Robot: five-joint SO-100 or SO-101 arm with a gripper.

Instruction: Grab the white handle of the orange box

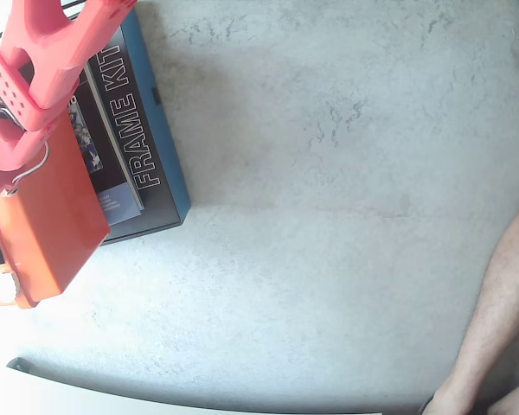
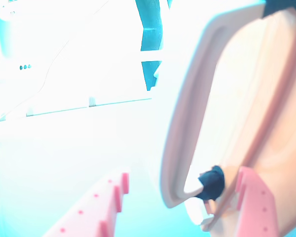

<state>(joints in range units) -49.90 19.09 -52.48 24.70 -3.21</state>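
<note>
My hand (image 2: 182, 207) hangs spread around the white handle (image 2: 187, 123) of the orange box (image 1: 48, 220), which leans at far left against the FRAME KIT box (image 1: 143, 130) on the counter (image 1: 329, 216).

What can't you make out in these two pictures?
- Fixed view: the pincer tips and the orange box's handle end are lost to glare and the left edge.
- Wrist view: overexposure whitens the background; the handle is blurred.
- Whether the pincer is gripping: cannot tell.
</note>
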